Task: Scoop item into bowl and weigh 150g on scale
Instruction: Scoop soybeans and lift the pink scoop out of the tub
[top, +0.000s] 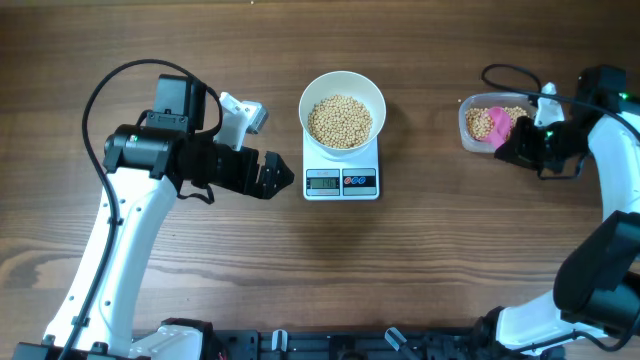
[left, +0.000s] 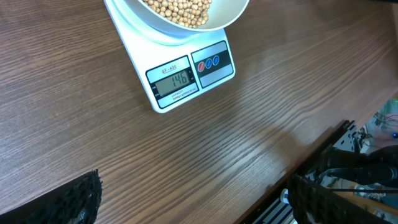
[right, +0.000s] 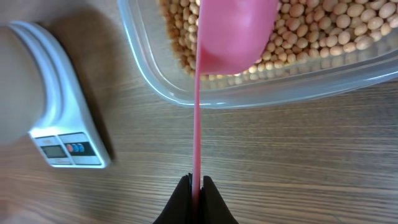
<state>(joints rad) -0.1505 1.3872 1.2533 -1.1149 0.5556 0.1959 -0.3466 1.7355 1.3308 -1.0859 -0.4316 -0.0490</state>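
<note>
The white bowl (top: 342, 88) stands on the white scale (top: 341, 182) at mid-table, holding a heap of tan beans (top: 339, 120). In the left wrist view the scale (left: 186, 74) shows a lit display below the bowl (left: 233, 14). My left gripper (top: 272, 178) hovers just left of the scale, open and empty, its fingers (left: 81, 199) spread wide. My right gripper (right: 197, 186) is shut on the thin handle of a pink scoop (right: 236, 31). The scoop's cup sits over the beans (right: 323, 25) in a clear tub (right: 249, 96).
The clear tub (top: 470, 125) sits at the right, about a bowl's width from the scale (right: 62, 146). The table's front edge (left: 323, 149) runs far behind my left gripper. A black cable (top: 500, 72) loops near the right arm.
</note>
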